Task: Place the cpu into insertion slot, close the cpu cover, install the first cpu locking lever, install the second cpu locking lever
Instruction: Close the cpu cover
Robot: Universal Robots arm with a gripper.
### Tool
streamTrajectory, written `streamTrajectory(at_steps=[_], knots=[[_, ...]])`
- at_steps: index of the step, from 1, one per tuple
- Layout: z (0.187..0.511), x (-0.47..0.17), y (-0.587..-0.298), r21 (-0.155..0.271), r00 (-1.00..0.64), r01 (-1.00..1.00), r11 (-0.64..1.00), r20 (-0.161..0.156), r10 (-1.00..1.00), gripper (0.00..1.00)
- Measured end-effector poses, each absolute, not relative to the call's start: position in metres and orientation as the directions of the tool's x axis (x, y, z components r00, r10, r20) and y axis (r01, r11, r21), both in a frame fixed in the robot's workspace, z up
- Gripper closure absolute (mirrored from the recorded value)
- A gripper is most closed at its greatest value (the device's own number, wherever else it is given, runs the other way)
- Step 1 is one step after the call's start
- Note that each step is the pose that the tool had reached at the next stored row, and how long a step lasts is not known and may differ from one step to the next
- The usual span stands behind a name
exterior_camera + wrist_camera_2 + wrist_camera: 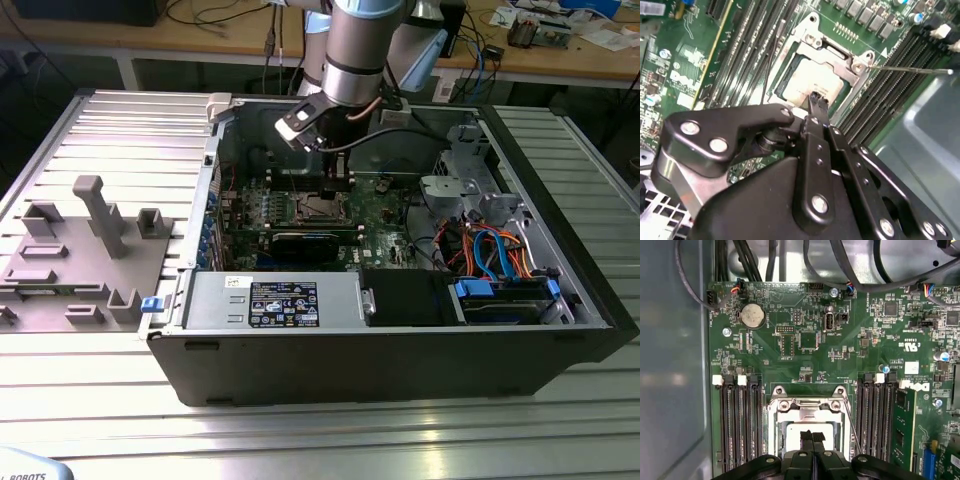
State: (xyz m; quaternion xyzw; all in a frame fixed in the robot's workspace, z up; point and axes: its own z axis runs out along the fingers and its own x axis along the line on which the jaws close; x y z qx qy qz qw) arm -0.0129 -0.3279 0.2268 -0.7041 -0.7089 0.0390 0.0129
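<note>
Gripper (812,437), its 2 fingers pressed together, hangs right over the cpu (792,432); the cpu cover (807,409) frames that chip.

Looking into a black computer case (380,365) lying open on the ribbed surface (300,440); spotting grey fixture blocks (95,215) at the exterior view's left, blue cables (495,255) inside.

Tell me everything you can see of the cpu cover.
The cpu cover is a thin, silvery, bare-metal square frame with a cut-out centre. It appears to lie flat, closed around the grey cpu. A thin lever rod juts out beside it. The gripper, fingers shut, hangs over the cut-out; whether it touches cannot be told.
</note>
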Motion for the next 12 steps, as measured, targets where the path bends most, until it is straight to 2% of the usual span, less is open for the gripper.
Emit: streamTrajectory(at_steps=[12], knots=[[0.242, -0.013, -0.328, -0.073, -0.013, 0.997, 0.011, -0.034, 0.999, 0.89]])
